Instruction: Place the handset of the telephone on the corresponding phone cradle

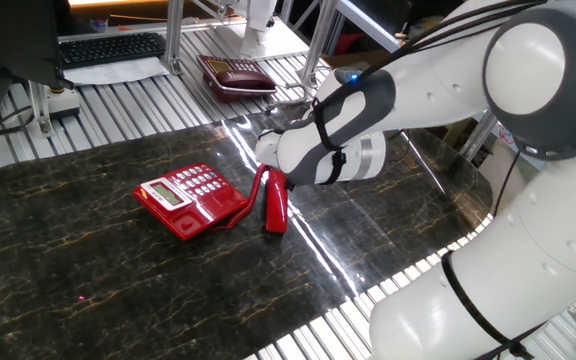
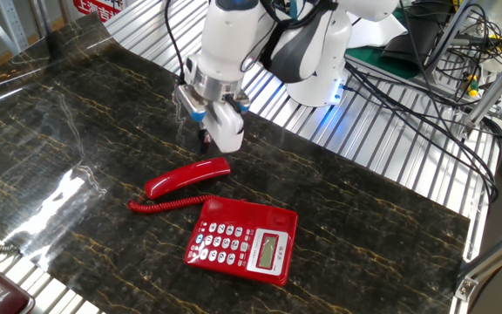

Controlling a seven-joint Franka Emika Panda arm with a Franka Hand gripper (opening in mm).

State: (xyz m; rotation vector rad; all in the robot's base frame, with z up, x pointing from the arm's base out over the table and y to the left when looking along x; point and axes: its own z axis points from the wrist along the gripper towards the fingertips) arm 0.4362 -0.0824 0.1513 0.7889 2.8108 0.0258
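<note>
A dark maroon phone (image 1: 236, 76) and a black keyboard (image 1: 111, 47) are seen beyond the marble-patterned tabletop (image 1: 88, 270).

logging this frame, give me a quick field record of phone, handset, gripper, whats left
telephone: on the dark marble table, keypad up
handset: lying on the table beside the phone, off the phone cradle
cord: coiled, lying between handset and phone
gripper: above one end of the handset, holding nothing; jaw state unclear
left to do: grasp the handset, set it on the cradle
</note>
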